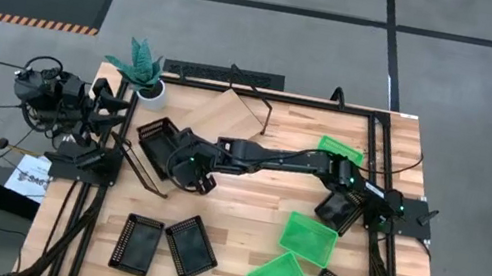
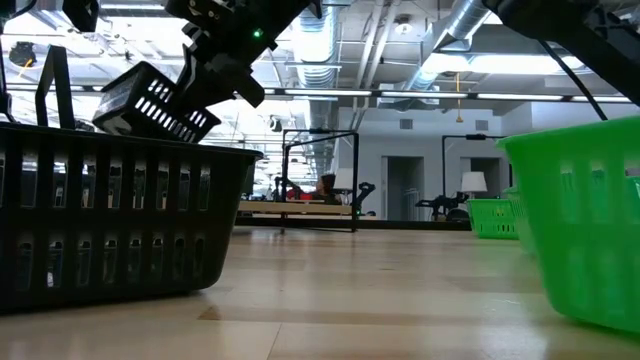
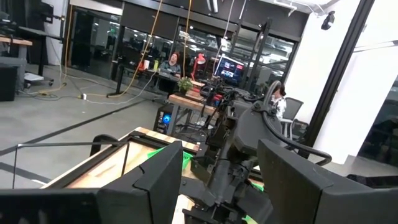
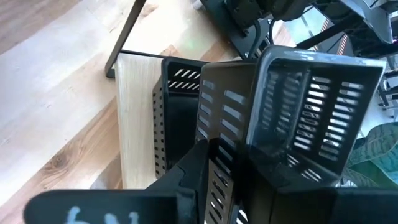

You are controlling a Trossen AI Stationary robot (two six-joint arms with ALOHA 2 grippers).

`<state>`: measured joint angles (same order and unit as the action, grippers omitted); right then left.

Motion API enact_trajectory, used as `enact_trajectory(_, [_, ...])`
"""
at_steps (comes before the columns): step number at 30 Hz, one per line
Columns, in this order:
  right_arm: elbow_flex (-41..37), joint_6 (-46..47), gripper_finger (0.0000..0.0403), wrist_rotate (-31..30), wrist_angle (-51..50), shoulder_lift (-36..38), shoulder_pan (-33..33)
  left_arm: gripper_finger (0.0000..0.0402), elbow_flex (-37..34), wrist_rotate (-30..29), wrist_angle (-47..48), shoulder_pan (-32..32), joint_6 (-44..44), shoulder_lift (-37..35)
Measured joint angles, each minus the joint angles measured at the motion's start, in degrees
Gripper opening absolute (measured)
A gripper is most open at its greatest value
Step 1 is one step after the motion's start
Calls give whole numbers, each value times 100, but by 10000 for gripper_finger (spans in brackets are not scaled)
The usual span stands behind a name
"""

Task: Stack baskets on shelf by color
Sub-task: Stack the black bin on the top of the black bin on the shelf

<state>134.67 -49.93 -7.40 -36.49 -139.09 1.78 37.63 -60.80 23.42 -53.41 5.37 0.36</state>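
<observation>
Table (image 1: 244, 209): right hand (image 4: 214, 171) grips black basket (image 4: 292, 106) over one shelved (image 4: 177, 118); seven unstacked; left hand's (image 3: 217, 186) fingers apart.

light-wood table (image 1: 244, 209) with black baskets (image 1: 136, 244), green baskets (image 1: 308, 237), a potted plant (image 1: 141, 69), a shelf (image 1: 230, 113)

We're in an open robotics lab or workshop: exposed silver ducts (image 2: 470, 25) and strip lights run overhead, a grey concrete floor (image 1: 475, 107) carries hazard-striped tape (image 1: 23, 18), and beyond glass partitions a person (image 3: 172, 62) sits at a desk with a glowing monitor (image 3: 229, 67).
</observation>
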Motion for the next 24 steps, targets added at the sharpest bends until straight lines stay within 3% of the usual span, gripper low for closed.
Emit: enact_trajectory(24, [0,248,98,-4,0,2,-81,198,0,0,7,0,37,0])
